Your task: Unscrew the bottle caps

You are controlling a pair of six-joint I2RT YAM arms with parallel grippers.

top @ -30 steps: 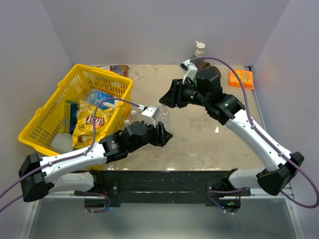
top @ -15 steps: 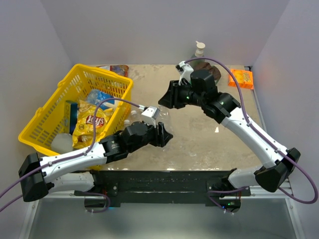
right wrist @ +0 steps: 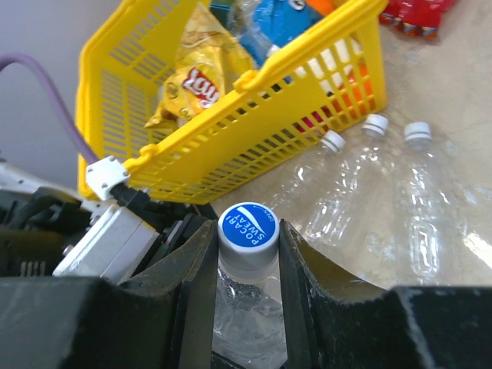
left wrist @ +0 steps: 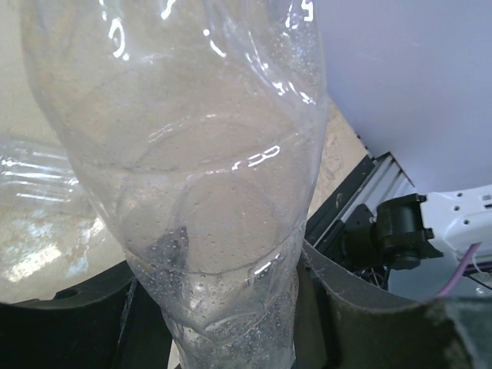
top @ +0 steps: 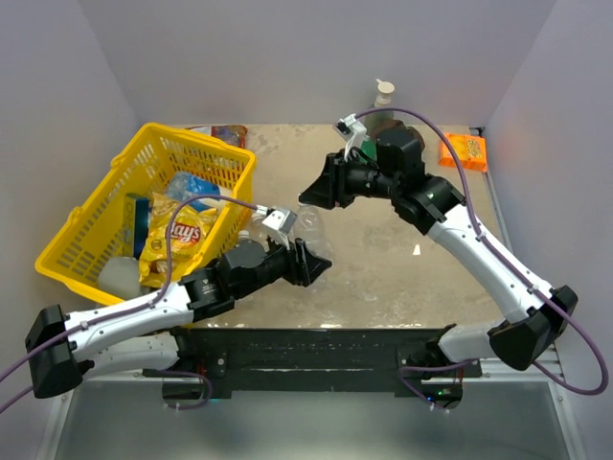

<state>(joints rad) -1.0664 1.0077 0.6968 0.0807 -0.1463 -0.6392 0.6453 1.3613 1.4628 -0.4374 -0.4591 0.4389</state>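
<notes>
My left gripper (top: 308,259) is shut on the lower body of a clear ribbed bottle (top: 309,223) and holds it up off the table; the bottle fills the left wrist view (left wrist: 200,177), with my left gripper (left wrist: 223,323) closed round its base. My right gripper (top: 308,198) is shut on that bottle's cap (right wrist: 248,227), a white cap with a blue printed top, one finger touching each side of it (right wrist: 247,240). Three more clear bottles (right wrist: 361,192) lie beside the basket, each with a white cap (right wrist: 375,124) on.
A yellow basket (top: 96,206) with a chips bag and other packets stands at the left, close to the lying bottles. A green pump bottle (top: 383,101) stands at the back. An orange packet (top: 464,150) lies at the back right, a red packet (top: 228,134) behind the basket.
My right gripper has barely moved, closing on the cap of the held bottle. My left gripper has stayed almost still with the bottle.
</notes>
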